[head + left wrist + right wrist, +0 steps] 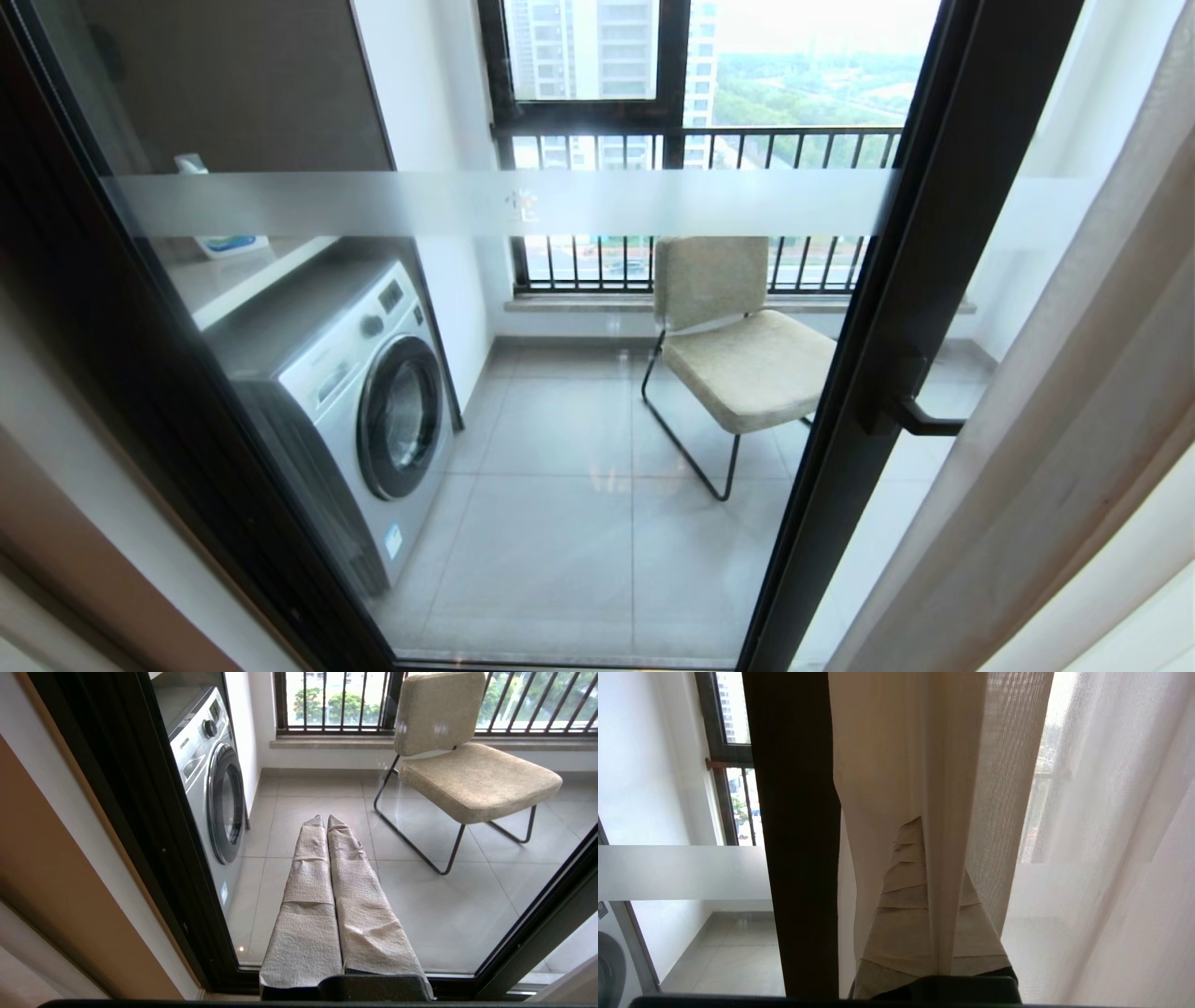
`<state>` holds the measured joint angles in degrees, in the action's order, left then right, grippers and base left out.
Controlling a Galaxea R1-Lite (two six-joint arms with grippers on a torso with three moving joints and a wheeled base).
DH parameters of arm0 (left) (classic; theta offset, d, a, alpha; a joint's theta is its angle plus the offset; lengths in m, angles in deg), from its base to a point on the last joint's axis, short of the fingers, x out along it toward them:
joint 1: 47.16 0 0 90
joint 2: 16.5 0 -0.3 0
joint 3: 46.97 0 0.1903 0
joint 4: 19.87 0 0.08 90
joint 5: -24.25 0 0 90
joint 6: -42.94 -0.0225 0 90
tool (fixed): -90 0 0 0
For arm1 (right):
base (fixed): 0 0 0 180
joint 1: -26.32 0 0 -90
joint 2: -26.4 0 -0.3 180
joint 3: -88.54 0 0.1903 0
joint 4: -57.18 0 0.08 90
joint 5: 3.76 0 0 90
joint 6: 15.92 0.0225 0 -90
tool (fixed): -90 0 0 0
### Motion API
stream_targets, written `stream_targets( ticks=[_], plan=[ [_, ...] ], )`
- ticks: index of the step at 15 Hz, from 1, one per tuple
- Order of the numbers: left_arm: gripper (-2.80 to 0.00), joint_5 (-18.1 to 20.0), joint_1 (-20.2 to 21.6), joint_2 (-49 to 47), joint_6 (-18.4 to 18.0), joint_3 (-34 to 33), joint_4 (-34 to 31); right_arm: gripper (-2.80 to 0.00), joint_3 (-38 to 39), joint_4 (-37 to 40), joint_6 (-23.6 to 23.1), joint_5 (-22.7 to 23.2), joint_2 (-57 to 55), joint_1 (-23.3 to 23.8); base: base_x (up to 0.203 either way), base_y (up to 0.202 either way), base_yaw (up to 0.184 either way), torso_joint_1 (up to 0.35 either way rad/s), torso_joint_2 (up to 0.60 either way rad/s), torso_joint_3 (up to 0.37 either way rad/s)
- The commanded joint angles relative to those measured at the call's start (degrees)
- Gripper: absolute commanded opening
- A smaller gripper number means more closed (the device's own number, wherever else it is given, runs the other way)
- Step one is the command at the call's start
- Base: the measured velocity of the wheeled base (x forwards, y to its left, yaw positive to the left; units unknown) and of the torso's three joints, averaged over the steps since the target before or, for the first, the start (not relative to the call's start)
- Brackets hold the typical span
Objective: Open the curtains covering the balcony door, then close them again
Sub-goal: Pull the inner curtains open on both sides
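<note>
Two hands: the right hand (930,826) pinches the curtains (896,765), the left hand (325,820) pressed together, empty.

A balcony floor of large pale grey glossy tiles (560,523) reflects soft daylight. On its left stands a silver front-loading washing machine (359,411) with a round dark porthole, tucked under a pale counter (238,280) against a white wall (439,140). Near the far side sits a beige upholstered chair on a thin black metal frame (738,355), its back toward a black-framed window with vertical black railing bars (691,149) above a stone sill (579,303). Beyond the window, high-rise blocks (597,47) and green trees (822,84) show under a hazy sky.
</note>
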<state>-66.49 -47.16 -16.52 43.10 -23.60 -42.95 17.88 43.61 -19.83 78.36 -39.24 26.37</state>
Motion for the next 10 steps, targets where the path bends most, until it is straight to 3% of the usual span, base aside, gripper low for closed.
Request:
stream_targets(
  ticks=[1, 5, 10],
  plan=[
    [-2.80, 0.0, 0.0, 0.0, 0.0, 0.0, 0.1, -2.80, 0.0, -0.2, 0.0, 0.0, -0.1, 0.0, 0.000, 0.000, 0.000, 0.000, 0.00, 0.000],
    [-2.80, 0.0, 0.1, 0.0, 0.0, 0.0, 0.1, -2.80, 0.8, 0.0, -0.1, -0.1, 0.7, 0.5, 0.000, -0.023, 0.002, 0.001, 0.00, 0.002],
    [-2.80, 0.0, 0.0, 0.0, 0.0, 0.0, 0.1, -2.80, 1.6, 0.2, -0.2, -0.2, 1.9, 3.5, 0.000, -0.179, 0.006, 0.000, 0.00, 0.002]
  ],
)
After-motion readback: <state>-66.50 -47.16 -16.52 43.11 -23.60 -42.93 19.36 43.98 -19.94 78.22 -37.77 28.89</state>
